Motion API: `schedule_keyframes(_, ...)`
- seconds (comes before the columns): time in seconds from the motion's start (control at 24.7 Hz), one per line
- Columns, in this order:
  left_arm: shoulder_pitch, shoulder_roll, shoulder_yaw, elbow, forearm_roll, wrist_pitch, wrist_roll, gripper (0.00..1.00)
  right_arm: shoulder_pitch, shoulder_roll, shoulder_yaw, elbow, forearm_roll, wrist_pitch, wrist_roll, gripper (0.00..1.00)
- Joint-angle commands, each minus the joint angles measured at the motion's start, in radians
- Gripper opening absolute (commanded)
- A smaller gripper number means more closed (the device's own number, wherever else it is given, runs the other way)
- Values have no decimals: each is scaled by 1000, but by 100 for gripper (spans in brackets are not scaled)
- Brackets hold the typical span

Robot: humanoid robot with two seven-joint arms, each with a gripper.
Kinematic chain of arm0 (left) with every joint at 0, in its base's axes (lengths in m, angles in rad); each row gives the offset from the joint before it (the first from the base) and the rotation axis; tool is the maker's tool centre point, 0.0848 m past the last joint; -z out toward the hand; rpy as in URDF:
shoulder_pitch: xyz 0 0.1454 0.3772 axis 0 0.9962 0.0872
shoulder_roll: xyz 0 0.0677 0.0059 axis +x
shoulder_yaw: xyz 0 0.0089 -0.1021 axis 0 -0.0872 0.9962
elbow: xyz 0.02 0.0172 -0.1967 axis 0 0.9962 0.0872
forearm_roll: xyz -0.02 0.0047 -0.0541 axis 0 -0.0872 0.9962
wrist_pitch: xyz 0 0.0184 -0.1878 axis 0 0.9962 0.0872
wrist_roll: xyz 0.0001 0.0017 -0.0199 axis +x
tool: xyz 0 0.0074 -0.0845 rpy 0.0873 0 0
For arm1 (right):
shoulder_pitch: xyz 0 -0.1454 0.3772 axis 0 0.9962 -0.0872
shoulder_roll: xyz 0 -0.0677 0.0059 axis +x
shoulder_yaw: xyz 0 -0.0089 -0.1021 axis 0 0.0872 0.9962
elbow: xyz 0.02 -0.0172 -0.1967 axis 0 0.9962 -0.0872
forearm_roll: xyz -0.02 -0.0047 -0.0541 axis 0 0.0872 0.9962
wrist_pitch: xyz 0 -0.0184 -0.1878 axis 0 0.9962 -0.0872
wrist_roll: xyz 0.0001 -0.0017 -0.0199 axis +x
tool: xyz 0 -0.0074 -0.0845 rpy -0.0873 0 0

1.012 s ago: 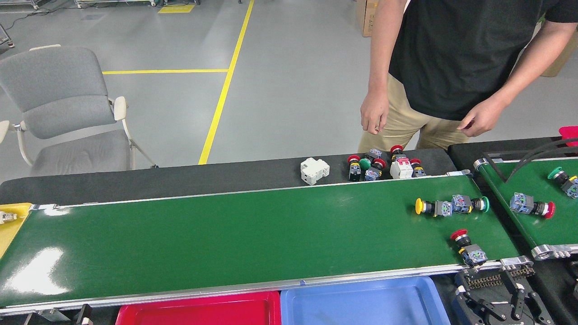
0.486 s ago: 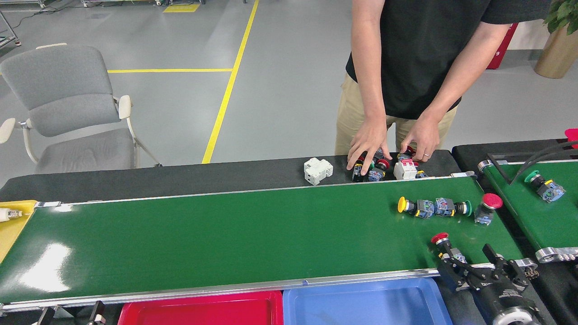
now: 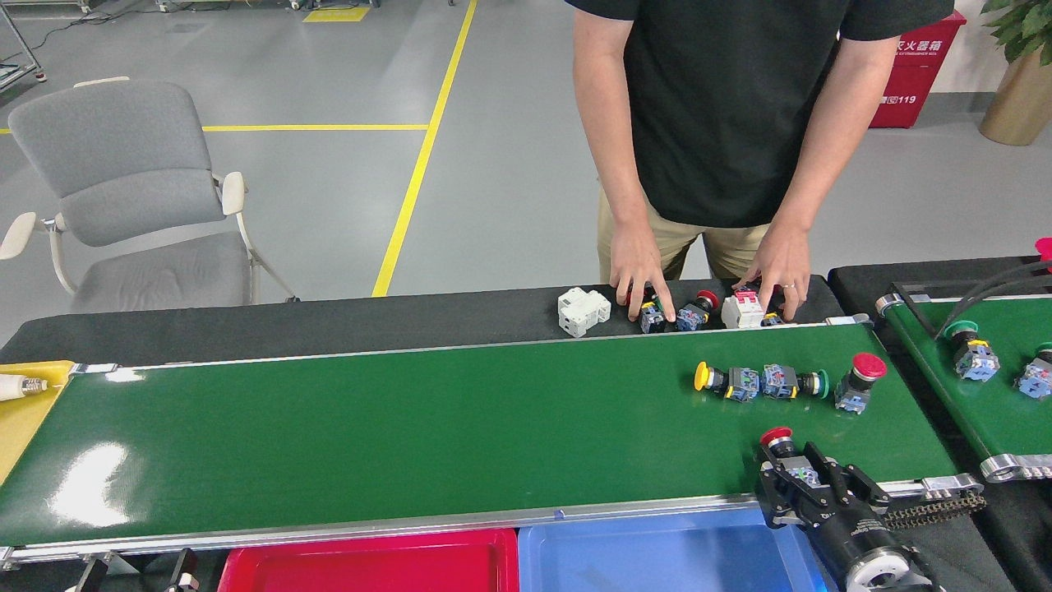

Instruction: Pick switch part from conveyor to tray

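The conveyor (image 3: 370,427) lies bare from 9 o'clock past centre, with silver rails along both long edges. At 6 o'clock a red tray (image 3: 370,567) sits beside a blue tray (image 3: 657,559). At 3 o'clock three switch parts lie together: yellow-capped (image 3: 713,378), green-capped (image 3: 801,383), red-capped (image 3: 856,381). At 5 o'clock, the right gripper (image 3: 801,481) has its fingers pinching a fourth, the red-capped switch part (image 3: 781,444), at the near rail.

Grey floor (image 3: 509,164) with yellow lines (image 3: 419,164), grey chair (image 3: 131,189), red box (image 3: 908,74), potted plant (image 3: 1019,74).
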Motion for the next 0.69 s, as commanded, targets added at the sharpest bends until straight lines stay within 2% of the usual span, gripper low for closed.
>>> schedule_keyframes(0.0, 3, 2, 5, -9, 0, 7, 7, 100, -14, -9, -1, -23, -3, -39, -2, 6)
schedule_keyframes(0.12, 6, 2, 6, -11, 0, 7, 7, 100, -5, -8, -1, -61, -5, -186, -8, 4)
schedule_keyframes(0.24, 6, 2, 14, -9, 2, 7, 7, 100, -5, 21, 13, -96, -11, -445, -9, 4)
schedule_keyframes(0.28, 6, 2, 14, -11, 2, 7, 7, 100, -5, 52, 51, -101, -11, -523, -8, 4)
schedule_keyframes(0.4, 6, 3, 14, -8, 2, 7, 7, 100, -11, 97, 203, -113, 1, -523, -6, 4)
schedule_keyframes(0.45, 6, 3, 12, -8, 2, 7, 7, 100, -12, 107, 286, -113, 18, -523, -6, 4)
schedule_keyframes(0.49, 6, 5, 12, -8, 2, 7, 7, 100, -19, 121, 372, -101, 61, -523, -8, 9)
schedule_keyframes(0.53, 4, 5, 11, -8, 2, 7, 7, 100, -23, 135, 422, -84, 98, -523, -9, 22)
schedule_keyframes(0.57, 1, 5, 9, -9, 2, 7, 7, 100, -29, 166, 464, -55, 140, -523, -19, 61)
schedule_keyframes(0.61, 1, 3, 9, -9, 2, 7, 7, 100, -29, 201, 487, -30, 169, -523, -32, 94)
schedule_keyframes(0.65, 0, 3, 11, -9, 3, 7, 7, 100, -29, 232, 505, -9, 190, -523, -45, 100)
